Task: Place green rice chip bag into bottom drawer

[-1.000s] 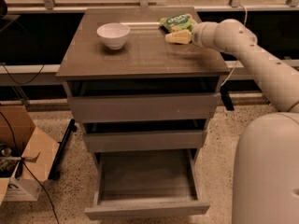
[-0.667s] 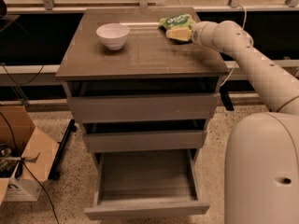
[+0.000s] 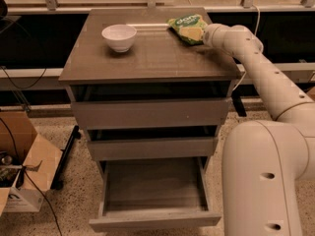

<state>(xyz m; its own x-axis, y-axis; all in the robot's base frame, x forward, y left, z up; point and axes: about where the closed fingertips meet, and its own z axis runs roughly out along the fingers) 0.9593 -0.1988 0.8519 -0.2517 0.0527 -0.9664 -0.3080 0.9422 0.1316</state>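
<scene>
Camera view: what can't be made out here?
The gripper, at the green rice chip bag's right end on the cabinet top: its grip, hidden behind the arm.
Bag lettering: too small.
Inside the upper drawers: dark, behind their fronts.
The cardboard box: cut off by the left edge.

The one camera sits high on the robot's side of the cabinet (image 3: pixel 147 63) and looks forward and down at its front. It stands near: the cabinet fills the middle of the frame, from the window rail (image 3: pixel 98 8) by the top edge down to the open drawer (image 3: pixel 152 188) at the bottom edge, whose floor shows from above. The robot's body (image 3: pixel 261 181) bulks close in the lower right, and the arm (image 3: pixel 268 77) runs from it up into the upper right. There the gripper (image 3: pixel 202 33) meets the bag (image 3: pixel 187 26). A box (image 3: pixel 22 151) lies at the lower left.
</scene>
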